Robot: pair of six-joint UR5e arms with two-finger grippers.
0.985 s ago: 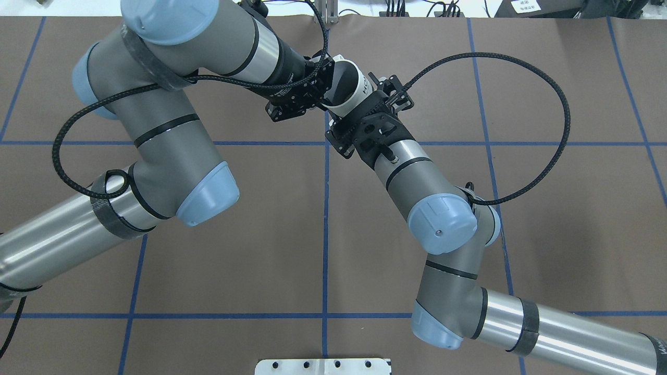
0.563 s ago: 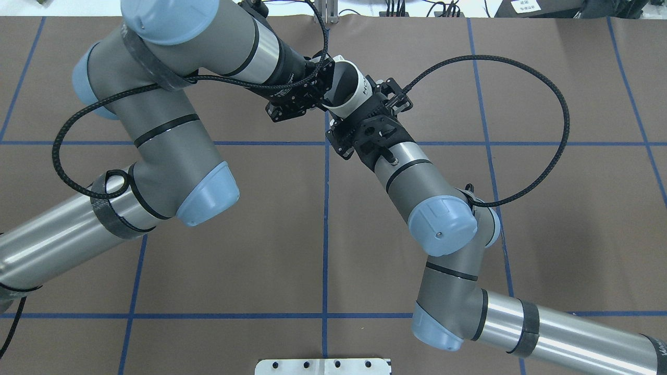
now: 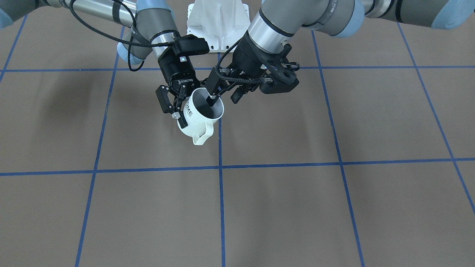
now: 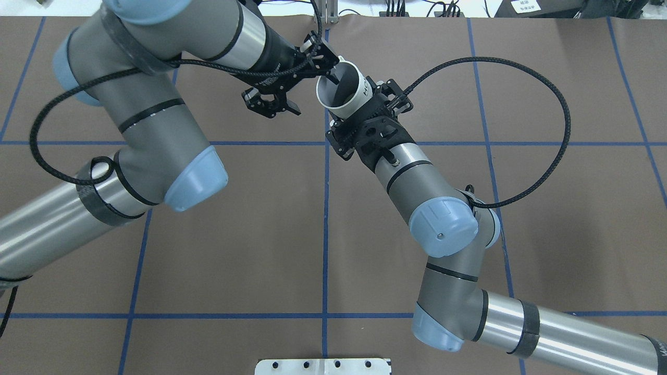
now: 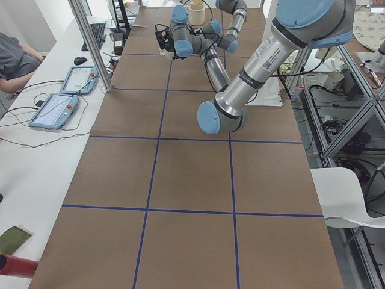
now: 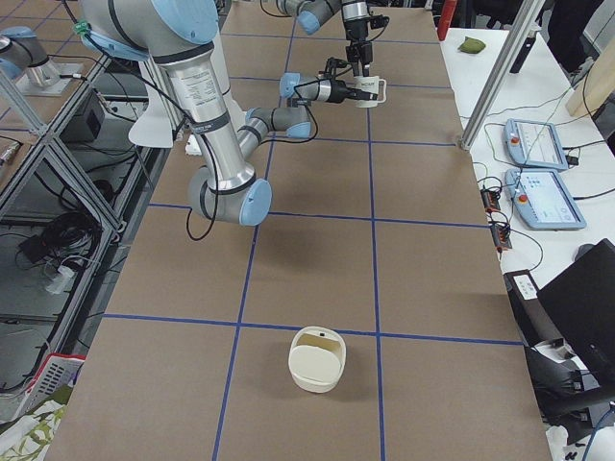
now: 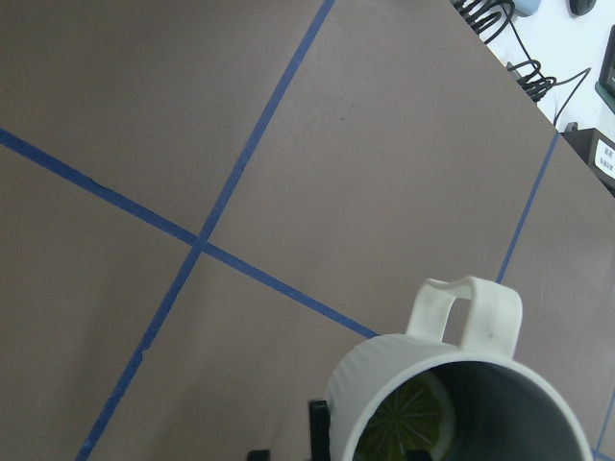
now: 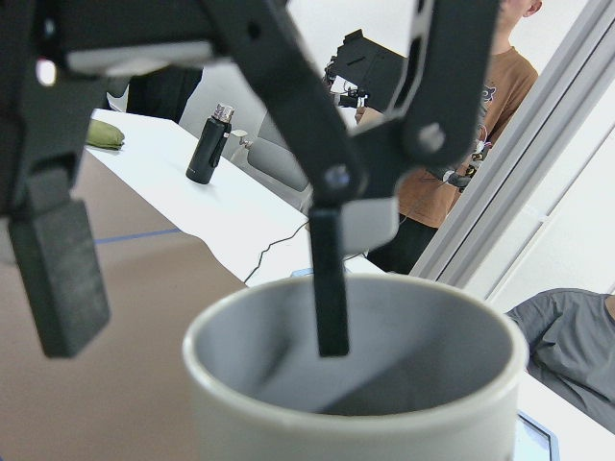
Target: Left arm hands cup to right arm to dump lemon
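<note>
The white smooth cup (image 4: 341, 86) hangs in the air over the far middle of the table, tilted, handle (image 3: 200, 135) pointing away from the robot. My right gripper (image 4: 366, 101) is shut on its lettered side, as the front view (image 3: 176, 111) also shows. My left gripper (image 4: 307, 91) is open and straddles the rim. One finger (image 3: 213, 99) reaches inside the cup and the other stands outside, which the right wrist view (image 8: 197, 331) shows clearly. A yellow-green lemon slice (image 7: 404, 427) lies in the cup (image 7: 452, 403), seen in the left wrist view.
A cream round container (image 6: 317, 358) stands on the brown mat at the table's right end. The white robot base plate (image 4: 323, 366) is at the near edge. A side table with tablets (image 6: 538, 144) and operators runs along the far edge.
My left gripper has opened and let go of the cup's rim, and the left arm has shifted slightly left. The cup stays in the right gripper, nearly unmoved.
</note>
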